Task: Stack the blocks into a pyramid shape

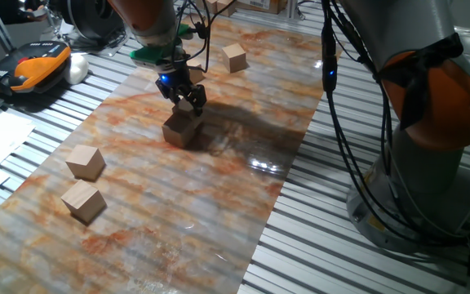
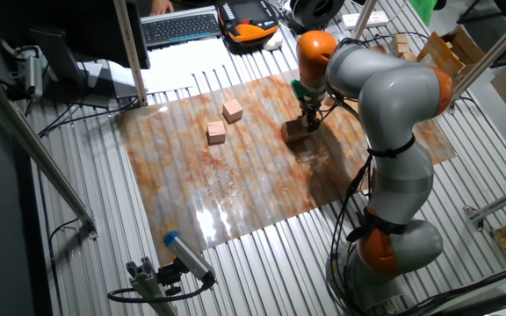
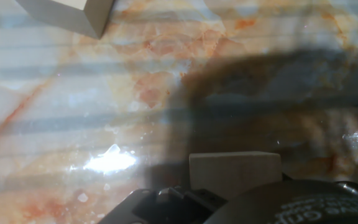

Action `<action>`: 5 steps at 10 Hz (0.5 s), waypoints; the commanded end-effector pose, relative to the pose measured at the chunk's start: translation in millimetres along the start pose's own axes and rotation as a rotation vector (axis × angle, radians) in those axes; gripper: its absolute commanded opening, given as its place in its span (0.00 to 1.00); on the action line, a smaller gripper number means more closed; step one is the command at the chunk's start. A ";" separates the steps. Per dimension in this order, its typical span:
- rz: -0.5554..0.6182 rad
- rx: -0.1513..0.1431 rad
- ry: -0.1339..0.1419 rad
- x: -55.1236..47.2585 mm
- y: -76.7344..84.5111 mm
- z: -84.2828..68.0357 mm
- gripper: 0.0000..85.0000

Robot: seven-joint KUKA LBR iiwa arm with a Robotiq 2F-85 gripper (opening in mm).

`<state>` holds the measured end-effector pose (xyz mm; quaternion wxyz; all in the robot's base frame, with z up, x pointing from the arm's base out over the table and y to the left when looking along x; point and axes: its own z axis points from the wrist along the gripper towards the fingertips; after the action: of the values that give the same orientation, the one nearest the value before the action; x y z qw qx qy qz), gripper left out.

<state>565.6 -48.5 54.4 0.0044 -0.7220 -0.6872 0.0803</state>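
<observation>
You can count at least six tan blocks in one fixed view, among them two near the left edge of the marbled mat [image 1: 243,122] at [image 1: 85,162] and [image 1: 83,201], one far off at [image 1: 234,57], and one mid-mat [image 1: 181,128]. The claw [image 1: 188,104] sits right beside that middle block, fingertips at another block. Whether the fingers are closed on it, you cannot tell. The mat lies on the slatted bench [image 1: 317,245].

Robotics lab: slatted aluminium table [image 2: 77,254], keyboard [image 2: 180,26], cables [image 1: 357,122].
</observation>
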 end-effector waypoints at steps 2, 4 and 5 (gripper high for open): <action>-0.005 -0.004 0.001 0.2 -0.3 0.5 0.20; -0.003 -0.003 0.002 0.3 -0.4 0.7 0.20; -0.004 -0.007 0.005 0.4 -0.5 0.8 0.20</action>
<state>565.0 -48.3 53.6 0.0039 -0.7211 -0.6887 0.0761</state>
